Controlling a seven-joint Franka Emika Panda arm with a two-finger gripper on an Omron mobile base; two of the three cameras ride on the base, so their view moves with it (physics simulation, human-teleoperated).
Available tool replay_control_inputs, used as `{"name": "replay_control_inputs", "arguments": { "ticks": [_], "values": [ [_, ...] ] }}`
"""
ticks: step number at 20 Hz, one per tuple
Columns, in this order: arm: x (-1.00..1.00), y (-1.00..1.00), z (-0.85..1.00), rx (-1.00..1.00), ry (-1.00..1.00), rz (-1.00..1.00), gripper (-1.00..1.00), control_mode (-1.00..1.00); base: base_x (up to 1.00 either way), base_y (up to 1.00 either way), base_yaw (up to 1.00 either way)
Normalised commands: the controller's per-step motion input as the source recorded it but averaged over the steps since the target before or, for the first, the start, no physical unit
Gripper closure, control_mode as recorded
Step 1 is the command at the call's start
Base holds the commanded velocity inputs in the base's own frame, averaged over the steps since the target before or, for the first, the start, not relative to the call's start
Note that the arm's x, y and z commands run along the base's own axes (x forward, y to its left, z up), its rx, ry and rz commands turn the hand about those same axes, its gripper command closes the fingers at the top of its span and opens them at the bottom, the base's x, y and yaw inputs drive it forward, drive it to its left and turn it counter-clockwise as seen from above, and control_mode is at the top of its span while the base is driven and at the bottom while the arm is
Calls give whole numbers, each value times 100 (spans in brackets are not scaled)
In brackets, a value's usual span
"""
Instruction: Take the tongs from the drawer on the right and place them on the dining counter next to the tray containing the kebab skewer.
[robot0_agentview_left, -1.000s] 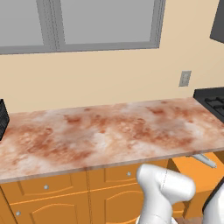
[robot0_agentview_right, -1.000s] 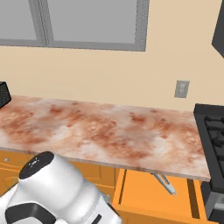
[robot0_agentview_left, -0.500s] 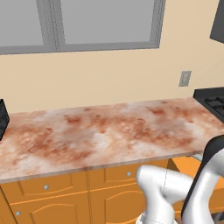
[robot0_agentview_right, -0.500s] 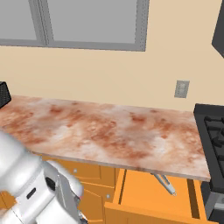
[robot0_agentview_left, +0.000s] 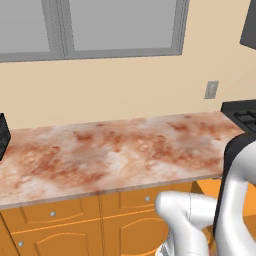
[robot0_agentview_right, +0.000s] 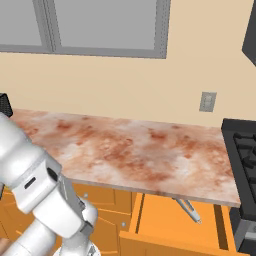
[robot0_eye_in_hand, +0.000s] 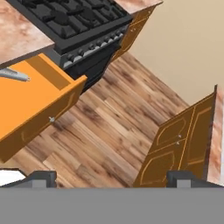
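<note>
We are at the reaching step: the drawer (robot0_agentview_right: 175, 227) is already pulled out, the tongs (robot0_agentview_right: 189, 210) lie inside it untouched, and our claw (robot0_eye_in_hand: 111, 177) carries nothing. In the hand view the two finger tips (robot0_eye_in_hand: 41, 178) stand far apart at the bottom edge, so the jaws are wide and ready. Nearest to the claw in that view is only the wooden floor (robot0_eye_in_hand: 113, 135); the claw looks past the front corner of the drawer (robot0_eye_in_hand: 39, 103) and not into it. The tongs (robot0_eye_in_hand: 15, 75) appear there as a slim grey piece at the far left edge, well apart from the tips and above them in the picture. Beyond the drawer is the black stove (robot0_eye_in_hand: 74, 22). In the right base view the tongs rest near the back of the drawer, partly under the edge of the marbled surface (robot0_agentview_right: 135, 152), toward the stove side (robot0_agentview_right: 242, 150). We judge that the next move calls for turning the hand back toward the drawer and bringing the open jaws over the tongs, then going down with the tips on both sides of the slim body. Because the tongs lie close under the overhang, the approach should probably come from the front, so the hand does not hit the surface edge. The placing on the dining counter is not yet begun.
</note>
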Motion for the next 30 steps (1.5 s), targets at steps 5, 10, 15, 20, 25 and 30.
{"name": "replay_control_inputs", "arguments": {
  "ticks": [5,10,15,20,25,30],
  "values": [
    [25,44,-2,21,0,0,-100,-100,0,0,0],
    [53,67,-2,20,0,-5,-100,-100,0,0,0],
    [24,28,-30,14,-6,-1,-100,-100,0,0,0],
    [24,0,-46,4,-11,0,-100,-100,0,0,0],
    [32,0,-24,3,-13,0,-100,-100,0,0,0],
    [51,-9,-19,0,-1,0,-100,-100,0,0,0]
  ]
}}
